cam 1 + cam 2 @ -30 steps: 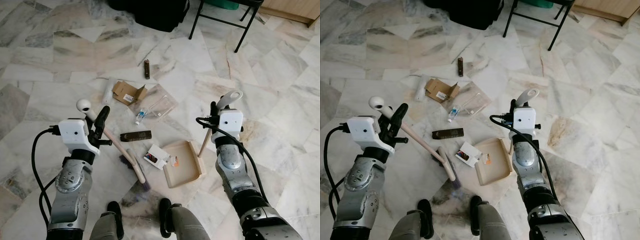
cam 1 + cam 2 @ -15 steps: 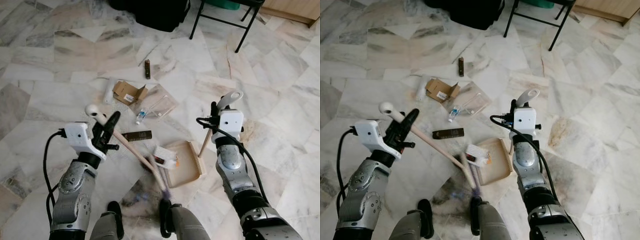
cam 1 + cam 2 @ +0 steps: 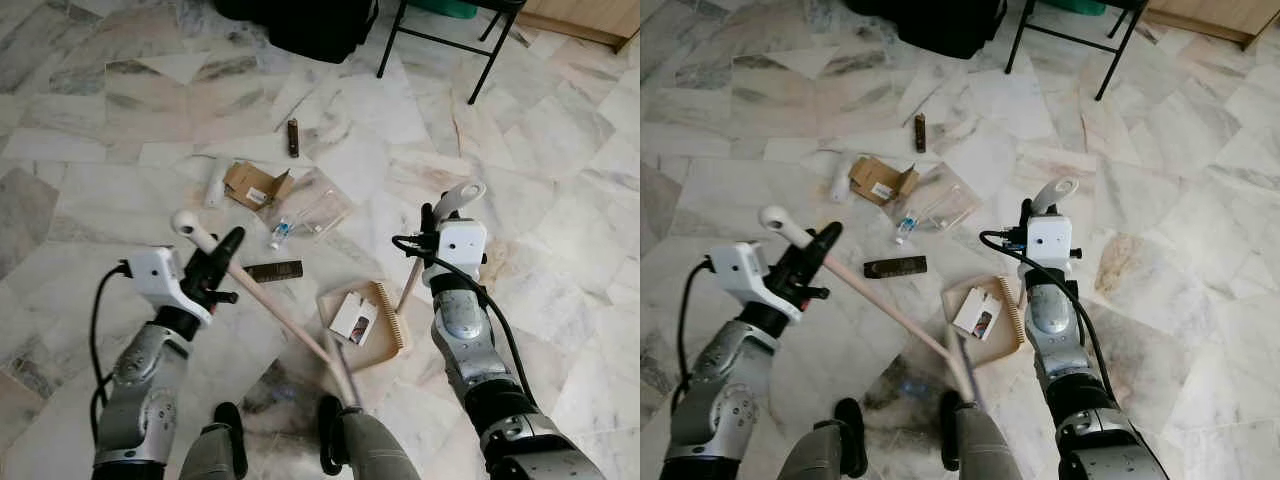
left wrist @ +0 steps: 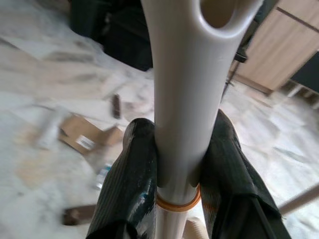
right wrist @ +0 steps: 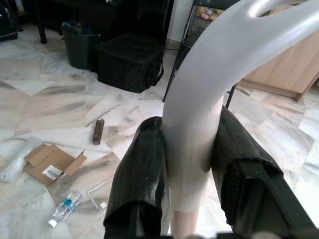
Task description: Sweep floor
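Observation:
My left gripper (image 3: 226,250) is shut on the pale handle of a broom (image 3: 285,315). The handle slants down to the brush head (image 3: 345,378), blurred just in front of the dustpan. My right gripper (image 3: 430,222) is shut on the upright handle of a beige dustpan (image 3: 385,335) that rests on the marble floor. A small white box (image 3: 352,317) lies inside the pan. In the left wrist view the black fingers (image 4: 134,169) clamp the broom handle (image 4: 182,89). In the right wrist view the fingers (image 5: 144,164) clamp the dustpan handle (image 5: 199,119).
Litter lies ahead: a dark bar (image 3: 273,270), a small bottle (image 3: 282,233), a clear plastic pack (image 3: 318,205), torn cardboard (image 3: 255,185), a white roll (image 3: 214,183) and a brown stick (image 3: 293,137). A black bag (image 3: 300,25) and chair legs (image 3: 440,40) stand beyond. My feet (image 3: 330,440) are below.
The left arm swung the broom to the right, and its head pushed the white box off the floor into the dustpan. The right arm and the dustpan stayed still.

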Tool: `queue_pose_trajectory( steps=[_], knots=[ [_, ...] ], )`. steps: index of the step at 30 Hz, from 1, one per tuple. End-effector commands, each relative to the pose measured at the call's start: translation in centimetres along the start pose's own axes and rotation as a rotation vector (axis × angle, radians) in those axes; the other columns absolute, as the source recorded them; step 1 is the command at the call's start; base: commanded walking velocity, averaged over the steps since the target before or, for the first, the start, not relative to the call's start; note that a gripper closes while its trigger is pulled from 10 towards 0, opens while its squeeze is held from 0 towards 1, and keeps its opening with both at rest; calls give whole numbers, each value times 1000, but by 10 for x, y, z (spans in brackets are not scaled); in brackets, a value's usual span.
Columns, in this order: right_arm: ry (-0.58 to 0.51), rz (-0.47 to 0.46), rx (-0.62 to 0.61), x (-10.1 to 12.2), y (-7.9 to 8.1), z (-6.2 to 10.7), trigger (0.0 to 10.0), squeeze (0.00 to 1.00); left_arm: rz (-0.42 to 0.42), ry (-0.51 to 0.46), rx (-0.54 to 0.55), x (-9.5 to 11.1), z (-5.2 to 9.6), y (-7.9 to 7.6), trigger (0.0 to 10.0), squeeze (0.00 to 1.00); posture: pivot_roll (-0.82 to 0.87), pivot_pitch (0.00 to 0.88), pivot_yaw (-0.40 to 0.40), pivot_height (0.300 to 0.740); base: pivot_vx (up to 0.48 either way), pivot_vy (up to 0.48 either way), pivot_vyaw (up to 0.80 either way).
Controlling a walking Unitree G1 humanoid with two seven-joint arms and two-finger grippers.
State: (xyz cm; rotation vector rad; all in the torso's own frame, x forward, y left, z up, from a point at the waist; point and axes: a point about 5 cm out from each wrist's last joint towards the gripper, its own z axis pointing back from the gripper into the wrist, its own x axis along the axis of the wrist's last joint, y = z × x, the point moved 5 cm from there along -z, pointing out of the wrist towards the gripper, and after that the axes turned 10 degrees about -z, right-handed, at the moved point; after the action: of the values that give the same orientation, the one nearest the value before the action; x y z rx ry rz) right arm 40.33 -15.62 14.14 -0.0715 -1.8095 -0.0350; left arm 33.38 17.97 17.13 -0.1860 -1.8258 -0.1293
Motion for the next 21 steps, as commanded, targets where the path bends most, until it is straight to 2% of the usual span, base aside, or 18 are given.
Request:
queue_pose_trajectory(
  steps=[1,3,4,5,8,12,13,14,15,18,21],
  knots=[
    [113,34,-13,-29,-8,14,10000,0,-40,-47,9,13,3,2,10000,0,-43,353,-125,740,0,0,0],
    [106,26,-14,-27,-6,11,10000,0,-87,-69,18,25,4,7,10000,0,-26,327,-119,740,0,0,0],
    [106,26,-14,-27,-6,11,10000,0,-87,-69,18,25,4,7,10000,0,-26,327,-119,740,0,0,0],
    [109,19,-16,-26,-4,8,10000,0,-130,-76,12,31,5,10,10000,0,-14,311,-117,740,0,0,0],
    [101,5,-2,-23,3,5,10000,0,-177,-82,0,36,3,11,10000,0,-2,288,-112,740,0,0,0],
    [87,-19,5,-19,9,2,10000,0,-203,-86,7,37,0,13,10000,0,1,254,-105,740,0,0,0],
    [36,-98,1,-3,15,-6,10000,0,-218,-88,38,36,-2,13,10000,0,5,234,-98,740,0,0,0],
    [36,-98,1,-3,15,-6,10000,0,-218,-88,38,36,-2,13,10000,0,5,234,-98,740,0,0,0],
    [-5,-132,11,10,21,-11,10000,0,-221,-85,53,34,-2,13,10000,0,-6,221,-94,740,0,0,0],
    [-51,-160,26,23,28,-16,10000,0,-207,-77,63,29,-1,11,10000,0,-11,208,-87,740,0,0,0],
    [-55,-176,21,24,28,-17,10000,0,-217,-70,68,26,-2,10,10000,0,-6,191,-76,740,0,0,0]
  ],
)
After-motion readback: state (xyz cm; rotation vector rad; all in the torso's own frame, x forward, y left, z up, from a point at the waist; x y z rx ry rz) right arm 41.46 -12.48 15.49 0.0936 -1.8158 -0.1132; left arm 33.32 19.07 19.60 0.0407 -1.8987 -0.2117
